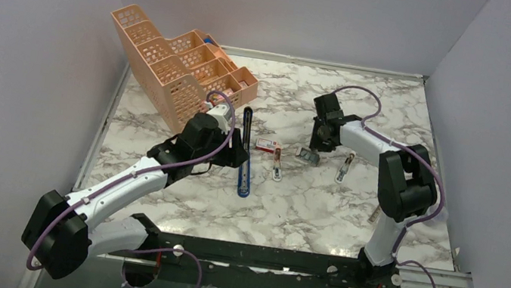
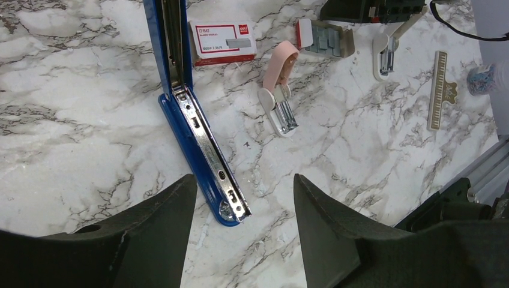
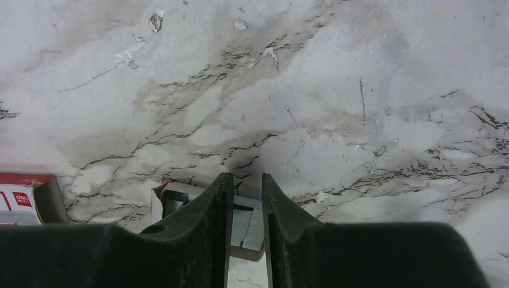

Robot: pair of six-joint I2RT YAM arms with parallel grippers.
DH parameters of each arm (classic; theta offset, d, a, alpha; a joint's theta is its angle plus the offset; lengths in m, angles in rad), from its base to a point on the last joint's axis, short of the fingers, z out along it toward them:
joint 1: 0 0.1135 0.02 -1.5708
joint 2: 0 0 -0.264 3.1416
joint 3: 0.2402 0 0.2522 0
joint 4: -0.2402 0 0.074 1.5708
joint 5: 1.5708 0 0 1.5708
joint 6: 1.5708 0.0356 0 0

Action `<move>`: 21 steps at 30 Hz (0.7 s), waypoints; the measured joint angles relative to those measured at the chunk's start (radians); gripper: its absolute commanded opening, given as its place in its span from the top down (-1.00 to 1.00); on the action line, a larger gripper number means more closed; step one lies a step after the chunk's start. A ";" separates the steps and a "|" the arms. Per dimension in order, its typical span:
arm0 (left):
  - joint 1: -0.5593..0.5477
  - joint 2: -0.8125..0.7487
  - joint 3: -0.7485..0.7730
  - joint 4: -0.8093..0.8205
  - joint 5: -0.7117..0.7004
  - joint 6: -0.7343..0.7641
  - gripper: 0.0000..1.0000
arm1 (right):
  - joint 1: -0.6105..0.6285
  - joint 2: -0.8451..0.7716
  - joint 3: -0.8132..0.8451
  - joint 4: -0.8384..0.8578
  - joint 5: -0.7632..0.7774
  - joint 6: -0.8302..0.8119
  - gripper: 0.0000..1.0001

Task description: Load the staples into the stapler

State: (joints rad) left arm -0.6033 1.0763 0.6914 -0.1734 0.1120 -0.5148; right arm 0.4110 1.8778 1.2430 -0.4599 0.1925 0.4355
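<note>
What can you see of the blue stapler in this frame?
The stapler is slim, with a blue shell that looks like plastic, and is swung wide open at its hinge. The nearer half lies flat on the marble table and shows a silver metal channel with small slots. The farther half shows a dark inside. The open left gripper hangs over its near end, no contact visible.
</note>
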 measured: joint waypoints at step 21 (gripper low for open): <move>0.000 0.002 0.000 0.015 0.003 -0.001 -0.25 | 0.000 -0.009 -0.022 -0.042 -0.082 -0.010 0.62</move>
State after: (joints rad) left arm -0.6033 1.0786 0.6914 -0.1585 0.1154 -0.5159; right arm 0.4110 1.8690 1.2209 -0.5014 0.1101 0.4259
